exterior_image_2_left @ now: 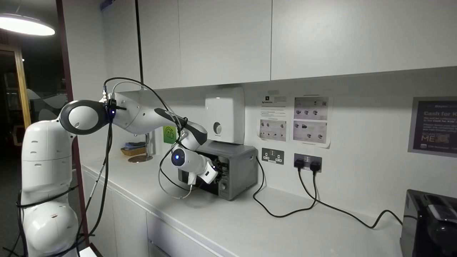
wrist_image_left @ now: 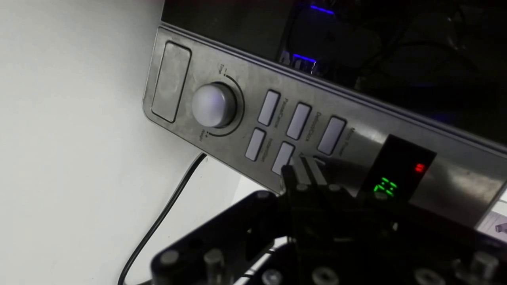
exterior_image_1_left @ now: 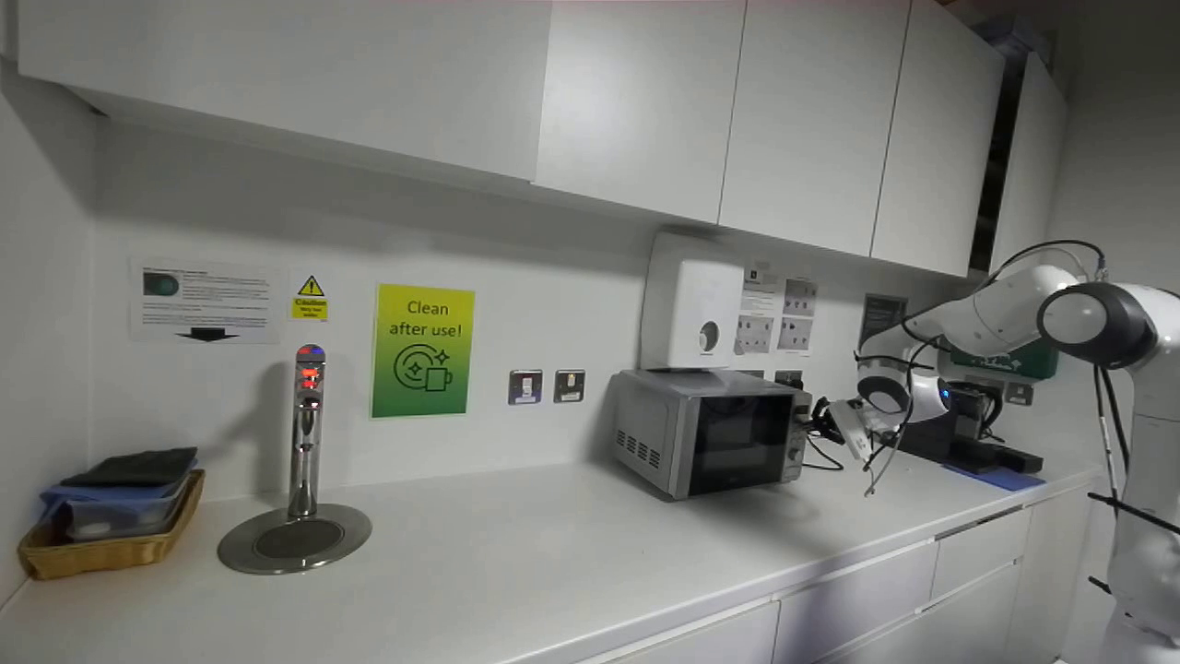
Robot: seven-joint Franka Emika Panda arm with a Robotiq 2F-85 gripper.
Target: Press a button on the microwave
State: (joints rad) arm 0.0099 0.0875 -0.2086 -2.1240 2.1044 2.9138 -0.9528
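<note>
Gripper (wrist_image_left: 308,165) closed on nothing, microwave (exterior_image_1_left: 710,433) facing out from wall (exterior_image_1_left: 562,295), long axis along counter (exterior_image_1_left: 516,544)

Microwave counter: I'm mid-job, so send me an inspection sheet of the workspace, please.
Surface: white counter, metal tap standing on it.
Job's things: microwave, door closed; display lit.
Clutter: wicker basket holding cloths; black appliance.
Gripper: shut, at the microwave's buttons; contact can't be told.
Cables: black leads on the counter, two wall plugs; arm cables hang in loops.
Surroundings: white dispenser above the microwave; cupboards overhead.
</note>
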